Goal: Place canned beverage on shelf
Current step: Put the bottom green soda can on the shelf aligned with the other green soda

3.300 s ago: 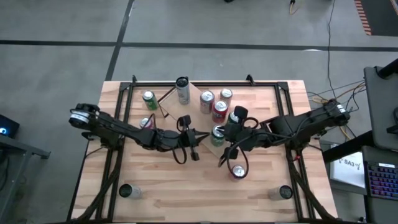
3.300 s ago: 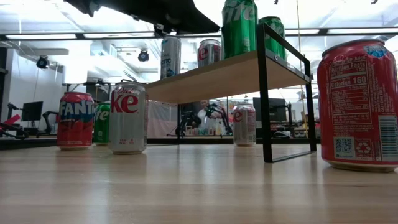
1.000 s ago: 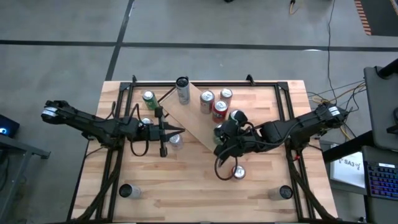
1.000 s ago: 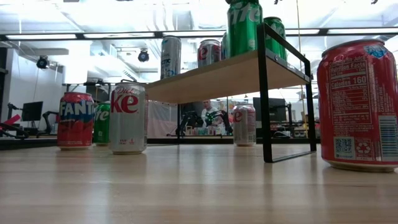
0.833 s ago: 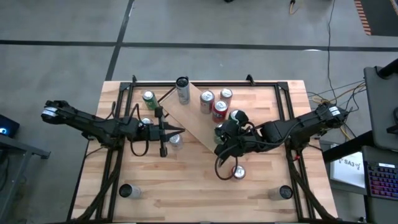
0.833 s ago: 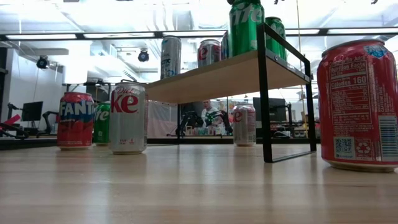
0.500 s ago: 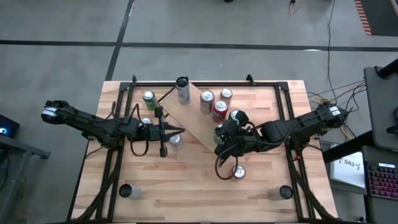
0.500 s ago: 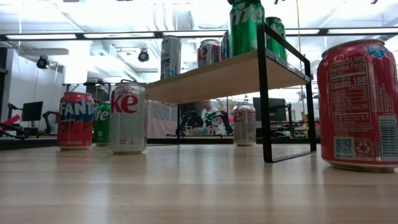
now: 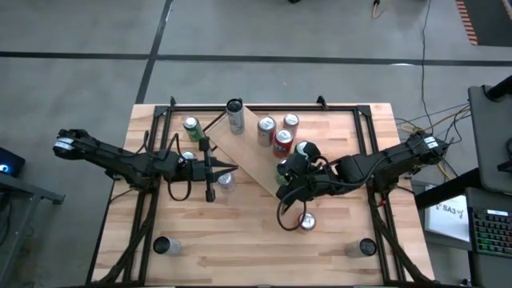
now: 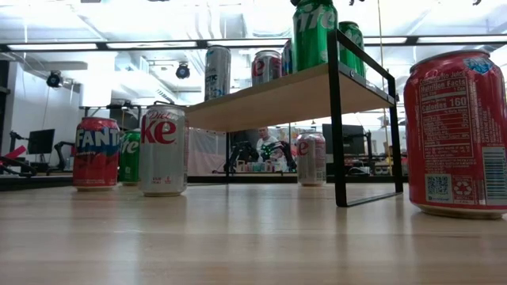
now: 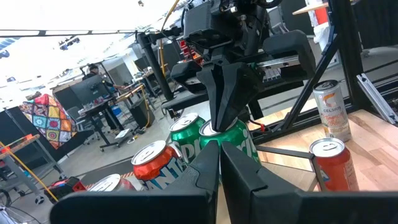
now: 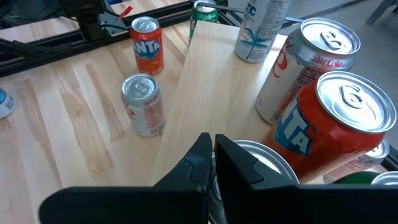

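Green can under shut right hand

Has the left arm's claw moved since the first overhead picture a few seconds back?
Yes. The left gripper has pulled back toward the table's left side: it was over the shelf before, and now sits, shut, off the board's left edge.

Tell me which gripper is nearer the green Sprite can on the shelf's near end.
Right. The right gripper hangs shut directly over the green Sprite can; the left gripper is shut off the shelf toward the table's left.
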You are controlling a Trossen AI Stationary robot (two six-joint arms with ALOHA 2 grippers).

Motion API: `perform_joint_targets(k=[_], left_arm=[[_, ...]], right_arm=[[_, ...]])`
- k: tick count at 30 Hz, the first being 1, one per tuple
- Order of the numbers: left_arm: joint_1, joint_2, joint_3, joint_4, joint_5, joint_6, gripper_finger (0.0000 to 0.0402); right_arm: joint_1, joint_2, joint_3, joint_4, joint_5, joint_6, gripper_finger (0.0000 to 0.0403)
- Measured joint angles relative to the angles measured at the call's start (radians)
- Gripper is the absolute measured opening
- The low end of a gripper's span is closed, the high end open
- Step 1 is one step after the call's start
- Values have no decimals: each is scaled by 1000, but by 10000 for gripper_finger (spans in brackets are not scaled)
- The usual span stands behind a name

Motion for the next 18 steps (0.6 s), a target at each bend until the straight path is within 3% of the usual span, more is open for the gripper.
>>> perform_joint_targets(k=[18], left_arm=[[0, 0, 0, 0, 0, 0, 0]], right_arm=[[18, -18, -1, -8, -8, 18, 12]])
